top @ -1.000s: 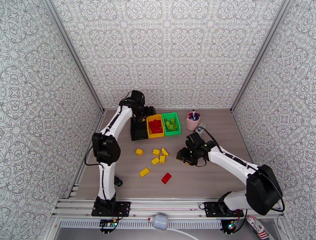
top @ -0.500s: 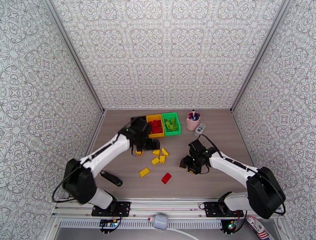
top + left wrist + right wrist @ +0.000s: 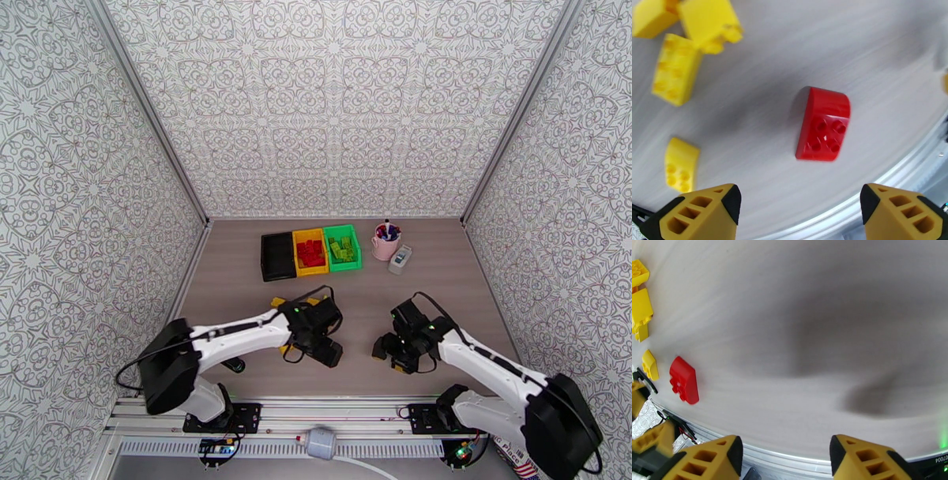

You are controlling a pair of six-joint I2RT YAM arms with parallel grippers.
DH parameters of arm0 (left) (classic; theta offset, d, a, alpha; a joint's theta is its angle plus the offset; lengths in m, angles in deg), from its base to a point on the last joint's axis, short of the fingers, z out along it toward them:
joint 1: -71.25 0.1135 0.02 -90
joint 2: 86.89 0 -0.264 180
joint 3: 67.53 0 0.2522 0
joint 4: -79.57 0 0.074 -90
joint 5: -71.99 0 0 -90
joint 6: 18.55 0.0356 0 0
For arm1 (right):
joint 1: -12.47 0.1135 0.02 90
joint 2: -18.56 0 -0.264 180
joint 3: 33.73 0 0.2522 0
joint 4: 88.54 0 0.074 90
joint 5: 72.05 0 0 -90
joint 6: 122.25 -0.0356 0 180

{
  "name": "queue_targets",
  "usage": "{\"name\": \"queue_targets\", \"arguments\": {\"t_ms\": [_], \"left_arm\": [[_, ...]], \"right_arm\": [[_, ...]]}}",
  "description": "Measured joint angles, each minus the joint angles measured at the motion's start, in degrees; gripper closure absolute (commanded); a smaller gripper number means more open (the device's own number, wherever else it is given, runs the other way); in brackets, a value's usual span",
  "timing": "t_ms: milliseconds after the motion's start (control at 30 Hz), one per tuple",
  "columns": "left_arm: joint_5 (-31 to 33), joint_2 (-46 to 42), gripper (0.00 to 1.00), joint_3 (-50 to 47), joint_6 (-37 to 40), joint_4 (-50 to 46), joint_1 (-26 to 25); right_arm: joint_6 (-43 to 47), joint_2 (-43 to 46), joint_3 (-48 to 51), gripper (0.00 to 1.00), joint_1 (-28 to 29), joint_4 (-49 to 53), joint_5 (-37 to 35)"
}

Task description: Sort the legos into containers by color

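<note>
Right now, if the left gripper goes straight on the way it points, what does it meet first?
Probably the red lego: it lies on the table almost centred ahead of the open left gripper, with nothing between them. How far off it lies is unclear.

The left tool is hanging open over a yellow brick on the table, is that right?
No. The brick under the open left tool is red, not yellow; the left wrist view shows it lying on the table.
</note>
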Motion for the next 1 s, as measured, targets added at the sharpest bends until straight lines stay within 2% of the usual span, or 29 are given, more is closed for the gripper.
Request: {"name": "queue_targets", "arguments": {"t_ms": [200,467,700,900,1000], "left_arm": [[2.1,7.8,0.27,5.1,1.2,0.1,-2.6],[2.8,11.9,0.4,6.8,1.4,0.7,-2.9],[2.9,12.0,0.62,7.9,2.1,0.6,-2.9],[2.8,11.8,0.67,9.9,2.5,-0.9,-2.3],[2.2,10.7,0.67,10.8,2.5,-1.4,0.1]], "right_arm": [[-2.0,4.5,1.4,0.37,0.0,2.3,-0.2],[-5.0,10.6,4.3,0.37,0.0,4.4,-0.3],[-5.9,11.5,5.1,0.38,0.0,5.1,-0.2],[-5.9,9.4,5.1,0.38,0.0,3.4,-0.2],[-5.3,5.6,4.0,0.39,0.0,1.9,-0.2]]}}
